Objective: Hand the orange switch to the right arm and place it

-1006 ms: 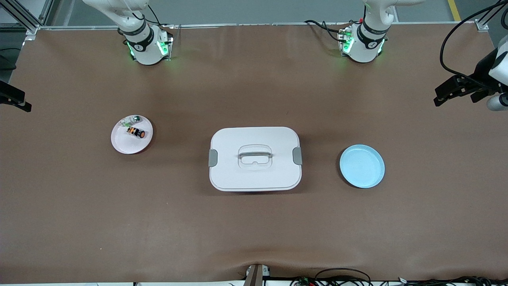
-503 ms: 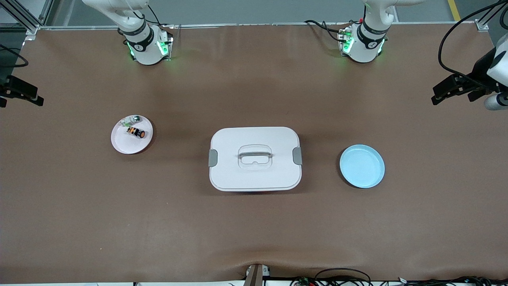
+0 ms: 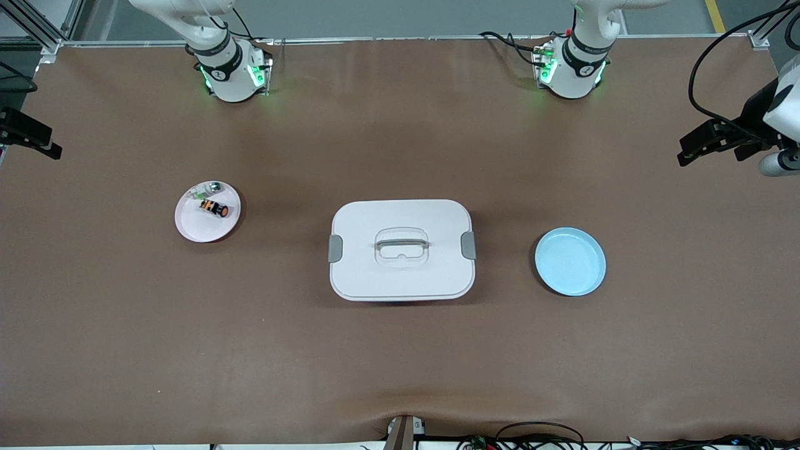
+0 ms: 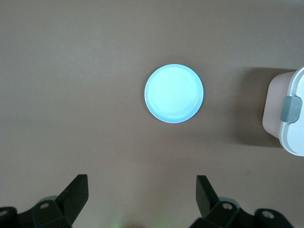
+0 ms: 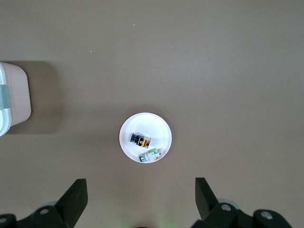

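The orange switch [image 3: 214,209] lies on a small white plate [image 3: 192,228] toward the right arm's end of the table, beside a small green-and-silver part [image 3: 210,187]. The right wrist view looks down on the switch [image 5: 141,139] and that plate [image 5: 157,127] from high up. My right gripper [image 5: 141,186] hangs open and empty, high over the table next to the plate. My left gripper [image 4: 142,183] is also open and empty, high over the table near the blue plate [image 4: 174,93]. In the front view, only dark parts of both hands show at the picture's edges.
A white lidded box [image 3: 400,250] with a handle and grey side clips stands mid-table between the two plates. The empty blue plate [image 3: 570,261] lies toward the left arm's end. Brown mat covers the table.
The right hand's dark part at the front view's edge has drifted toward the robots' bases. The left hand's has shifted slightly. Switch, plates and box have not moved.
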Controlling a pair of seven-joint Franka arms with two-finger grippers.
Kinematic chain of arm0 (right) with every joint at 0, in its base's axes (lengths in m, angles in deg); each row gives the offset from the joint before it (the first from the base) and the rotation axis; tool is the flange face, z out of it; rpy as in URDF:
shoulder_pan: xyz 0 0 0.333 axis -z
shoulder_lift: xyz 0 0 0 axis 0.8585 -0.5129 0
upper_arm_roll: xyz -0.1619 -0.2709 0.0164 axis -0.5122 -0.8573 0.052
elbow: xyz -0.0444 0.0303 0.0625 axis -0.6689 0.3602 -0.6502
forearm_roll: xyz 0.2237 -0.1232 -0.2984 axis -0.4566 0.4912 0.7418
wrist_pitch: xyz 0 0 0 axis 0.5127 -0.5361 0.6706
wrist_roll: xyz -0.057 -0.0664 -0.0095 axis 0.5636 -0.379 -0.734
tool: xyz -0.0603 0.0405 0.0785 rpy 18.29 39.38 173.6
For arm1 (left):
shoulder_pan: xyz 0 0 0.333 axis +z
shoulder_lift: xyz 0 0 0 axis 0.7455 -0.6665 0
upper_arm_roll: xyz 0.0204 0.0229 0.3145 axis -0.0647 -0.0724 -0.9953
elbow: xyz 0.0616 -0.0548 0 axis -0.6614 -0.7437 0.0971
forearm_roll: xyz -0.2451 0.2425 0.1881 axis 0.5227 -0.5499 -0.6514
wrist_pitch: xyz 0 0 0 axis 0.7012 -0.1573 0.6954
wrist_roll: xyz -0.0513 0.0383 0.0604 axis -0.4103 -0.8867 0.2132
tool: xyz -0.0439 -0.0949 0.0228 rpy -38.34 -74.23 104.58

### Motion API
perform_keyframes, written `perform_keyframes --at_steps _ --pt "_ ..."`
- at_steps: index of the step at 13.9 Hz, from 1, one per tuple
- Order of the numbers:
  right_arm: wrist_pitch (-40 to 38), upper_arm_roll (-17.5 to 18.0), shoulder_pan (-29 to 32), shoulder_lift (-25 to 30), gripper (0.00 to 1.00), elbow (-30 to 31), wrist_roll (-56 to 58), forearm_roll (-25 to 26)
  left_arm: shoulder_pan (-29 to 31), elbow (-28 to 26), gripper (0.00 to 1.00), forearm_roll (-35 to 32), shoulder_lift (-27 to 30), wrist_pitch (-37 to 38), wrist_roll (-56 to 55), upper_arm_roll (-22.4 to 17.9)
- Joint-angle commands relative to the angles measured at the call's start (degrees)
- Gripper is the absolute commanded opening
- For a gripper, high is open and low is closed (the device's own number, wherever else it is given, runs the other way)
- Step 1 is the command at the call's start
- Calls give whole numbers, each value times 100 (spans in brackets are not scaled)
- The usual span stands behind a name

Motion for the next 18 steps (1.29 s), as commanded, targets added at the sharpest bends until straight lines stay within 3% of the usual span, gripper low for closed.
perform_keyframes --at_steps 1,18 --pt "-43 -18 6 14 100 -36 -82 62 41 149 100 72 -54 127 85 25" --pt "168 17 -21 14 100 -44 -90 45 41 149 100 72 -63 127 85 25"
